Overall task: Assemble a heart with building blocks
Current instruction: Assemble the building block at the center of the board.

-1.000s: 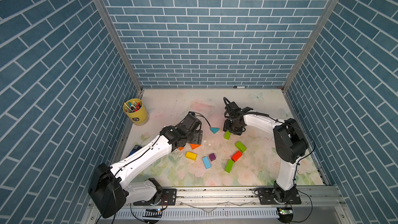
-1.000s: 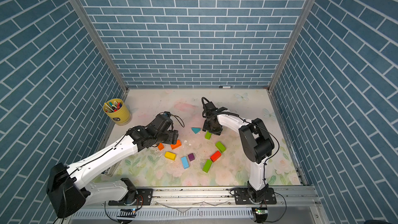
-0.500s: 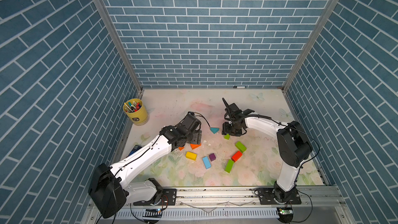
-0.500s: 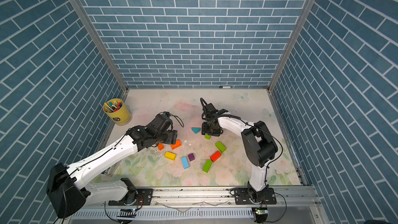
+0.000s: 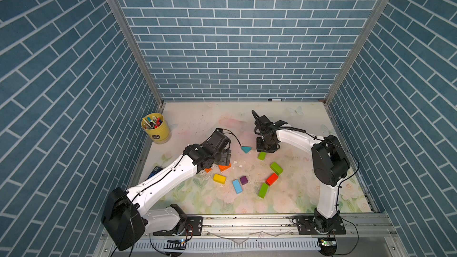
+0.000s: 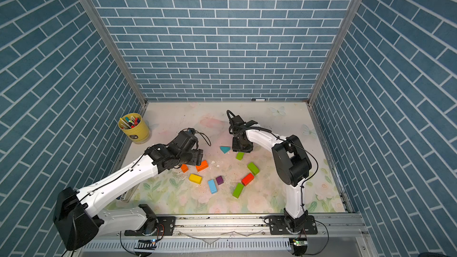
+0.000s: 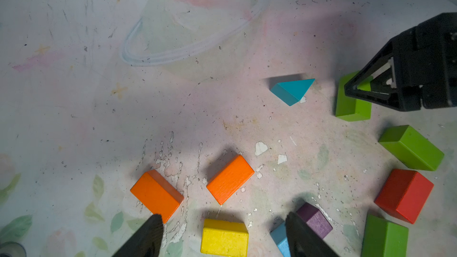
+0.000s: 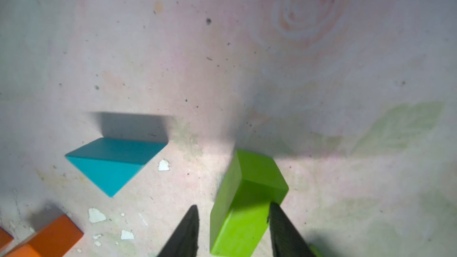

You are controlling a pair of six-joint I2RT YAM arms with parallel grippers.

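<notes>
Right end effector [image 8: 233, 205] narrowed, loose around one of three green bricks [image 8: 249, 186], left [image 7: 223, 215] spread

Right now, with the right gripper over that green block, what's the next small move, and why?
Probably close the right gripper on the green block: its jaws straddle it, one finger touching, a gap beside the other, and it lies apart from the teal triangle.

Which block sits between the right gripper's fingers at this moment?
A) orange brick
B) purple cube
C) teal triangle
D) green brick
D: in the right wrist view the right gripper straddles a green brick, with a gap showing on one side, while the teal triangle lies apart beside it.
</notes>
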